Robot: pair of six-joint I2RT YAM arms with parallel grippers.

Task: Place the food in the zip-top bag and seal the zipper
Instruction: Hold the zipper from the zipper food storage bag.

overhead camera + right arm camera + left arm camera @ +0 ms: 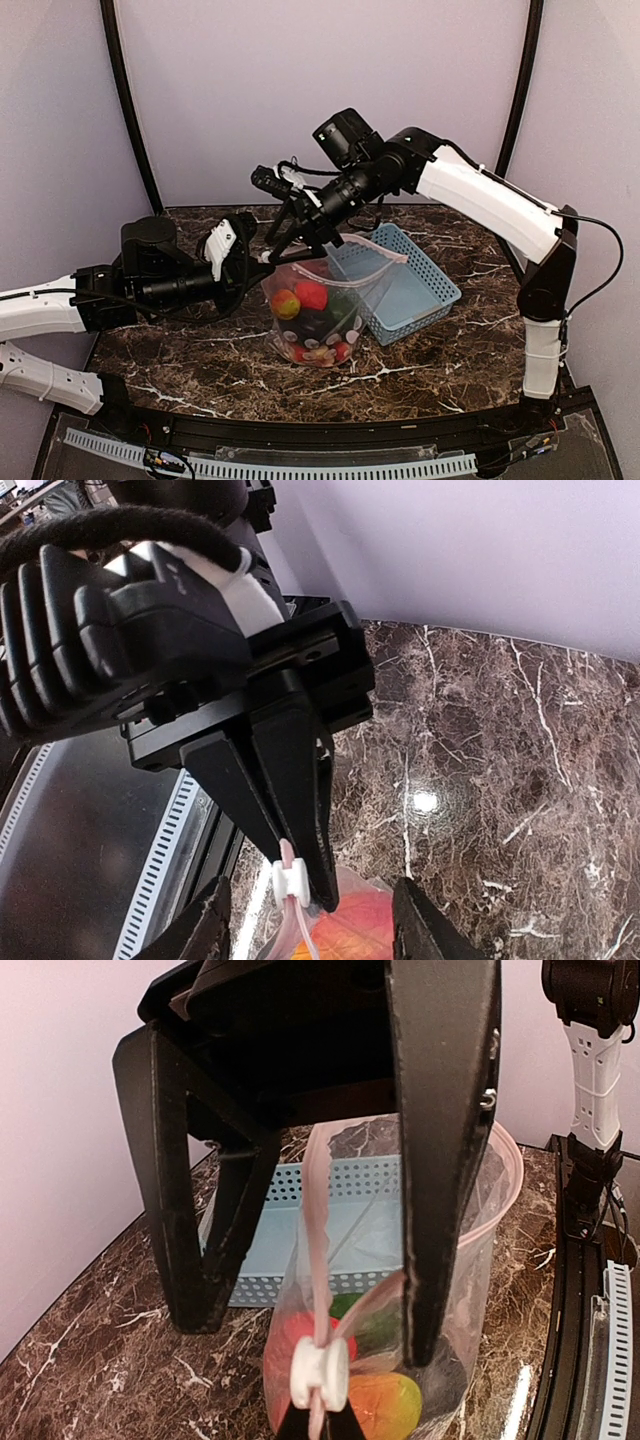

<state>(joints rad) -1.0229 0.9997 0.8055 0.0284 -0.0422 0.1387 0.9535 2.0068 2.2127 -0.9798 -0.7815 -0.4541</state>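
The zip-top bag stands on the marble table with its mouth up and partly open. Inside lie the food pieces: a red strawberry, an orange mango and a green pepper. The pink zipper carries a white slider. My left gripper is shut on the zipper strip just behind that slider, at the bag's left corner. My right gripper hangs open over the same corner. Its fingers straddle the strip and the slider without closing on them.
A light blue lattice basket sits right behind the bag, touching it. The table's front edge and a black rail lie near the bag. Both arms crowd the space above the bag's left corner.
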